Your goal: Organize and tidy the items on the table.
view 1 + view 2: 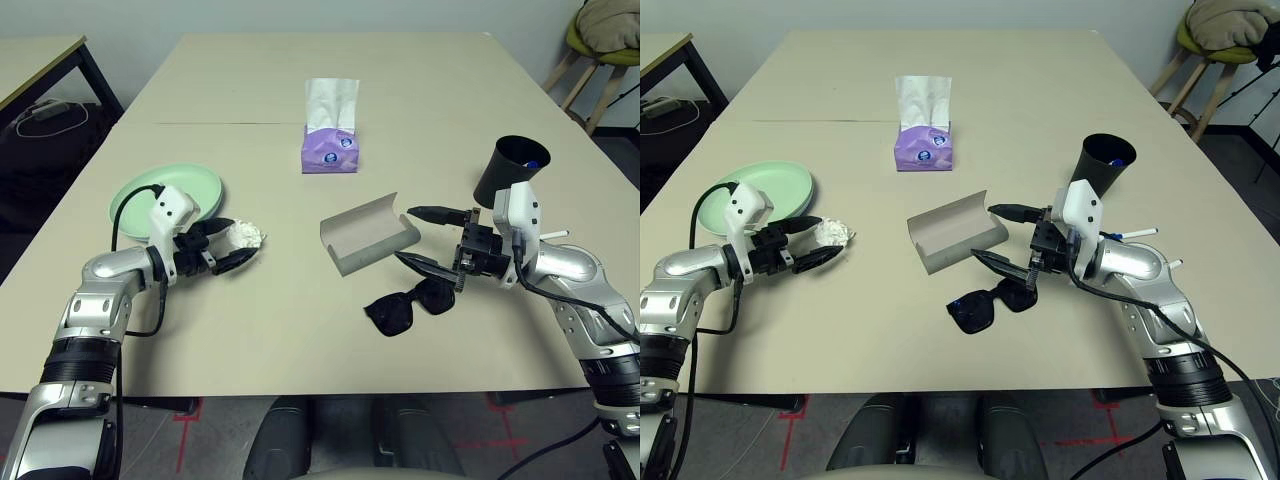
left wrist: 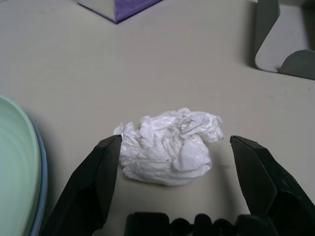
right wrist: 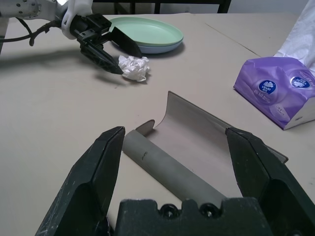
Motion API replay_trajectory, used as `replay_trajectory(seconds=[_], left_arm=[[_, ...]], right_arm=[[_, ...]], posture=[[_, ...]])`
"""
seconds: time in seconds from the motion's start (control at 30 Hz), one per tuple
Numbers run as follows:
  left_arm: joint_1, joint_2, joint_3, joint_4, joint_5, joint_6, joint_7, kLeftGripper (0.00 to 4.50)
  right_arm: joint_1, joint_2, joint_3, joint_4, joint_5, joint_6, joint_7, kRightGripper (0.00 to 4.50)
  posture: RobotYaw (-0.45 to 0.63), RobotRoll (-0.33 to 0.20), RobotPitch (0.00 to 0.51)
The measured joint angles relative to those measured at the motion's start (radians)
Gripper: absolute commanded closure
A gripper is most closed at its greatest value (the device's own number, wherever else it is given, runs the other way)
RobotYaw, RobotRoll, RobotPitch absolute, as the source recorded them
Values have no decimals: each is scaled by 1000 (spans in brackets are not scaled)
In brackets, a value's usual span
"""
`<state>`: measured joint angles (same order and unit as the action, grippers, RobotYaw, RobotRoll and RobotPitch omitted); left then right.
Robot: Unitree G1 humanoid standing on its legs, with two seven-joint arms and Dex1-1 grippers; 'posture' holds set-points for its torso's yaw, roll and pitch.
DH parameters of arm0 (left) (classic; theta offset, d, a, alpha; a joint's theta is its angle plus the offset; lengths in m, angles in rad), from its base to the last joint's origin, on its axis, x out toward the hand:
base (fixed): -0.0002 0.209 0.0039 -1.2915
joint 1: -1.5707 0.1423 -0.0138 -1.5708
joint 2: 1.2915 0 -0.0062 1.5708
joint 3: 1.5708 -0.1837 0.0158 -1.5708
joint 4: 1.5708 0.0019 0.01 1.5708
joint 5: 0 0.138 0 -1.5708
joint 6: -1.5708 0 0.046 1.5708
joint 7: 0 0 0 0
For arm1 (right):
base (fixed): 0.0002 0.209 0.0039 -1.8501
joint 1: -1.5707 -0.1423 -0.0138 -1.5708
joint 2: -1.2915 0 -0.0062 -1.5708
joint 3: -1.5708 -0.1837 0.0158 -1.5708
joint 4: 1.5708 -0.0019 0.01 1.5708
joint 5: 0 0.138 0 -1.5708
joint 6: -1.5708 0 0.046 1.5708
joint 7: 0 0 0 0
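White crumpled tissue wad [image 2: 170, 146] lay loose on the beige worktop [image 1: 270, 330], just beside the rim of the pale green plate [image 1: 165, 188], which sat stacked on a pale blue one whose edge [image 2: 40, 196] showed beneath it. The left tool [image 1: 238, 247] had its two black fingers spread wide on either side of the wad, low over the worktop, not closed on it. That straddling pose reads as a set-up for pinching the tissue, probably the piece of rubbish to clear first.

Near the middle of the worktop the grey glasses case [image 1: 368, 236] lay open, lid up and its hollow bare, presumably left that way to take the black sunglasses [image 1: 410, 304], which lay folded just in front of it. The right tool [image 1: 428, 238] hovered level beside the case with its fingers wide apart and nothing between them, side by side; it looked parked, waiting its turn.

Behind the right arm the black cup [image 1: 510, 170] stood upright with something blue inside, and the white pen [image 1: 1132, 235] lay close by on the worktop. A purple tissue box [image 1: 329, 148] stood further back, upright, apart from the rest.
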<state>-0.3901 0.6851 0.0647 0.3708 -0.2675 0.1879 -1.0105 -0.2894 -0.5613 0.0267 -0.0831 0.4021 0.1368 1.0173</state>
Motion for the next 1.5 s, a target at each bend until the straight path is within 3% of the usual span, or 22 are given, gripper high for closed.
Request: replay_trajectory(seconds=[0.07,0.17,0.47,0.77,0.93,1.03,1.3,1.4,1.5], left_arm=[[-8,-4,-5,0,0,2,4,196],[-17,-8,-5,-5,0,15,16,1015],[-23,-10,-4,-72,-6,73,38,4457],[-59,-28,88,-155,-99,174,98,4457],[-186,-22,214,-109,-157,200,210,4457],[-251,18,272,10,-125,108,289,4457],[-255,58,260,241,6,-28,384,4457],[-255,66,235,285,55,-70,411,3814],[-255,63,223,301,62,-80,404,2785]], right_arm=[[0,1,0,-2,0,0,-1,0],[0,1,0,-4,0,0,-1,0],[0,3,0,-4,0,-1,-1,0],[1,5,0,-4,-1,-3,-1,0],[2,6,1,-9,-1,-3,-3,0],[5,7,1,-13,-1,-3,-4,0],[5,19,1,-12,-1,-4,-4,0],[6,18,1,-12,-1,-5,-4,0],[7,18,1,-12,-1,-5,-4,0]], posture=[[65,0,104],[65,0,104],[70,0,102],[65,0,107],[69,0,109],[69,0,109],[73,0,110],[71,0,110],[68,0,110]])
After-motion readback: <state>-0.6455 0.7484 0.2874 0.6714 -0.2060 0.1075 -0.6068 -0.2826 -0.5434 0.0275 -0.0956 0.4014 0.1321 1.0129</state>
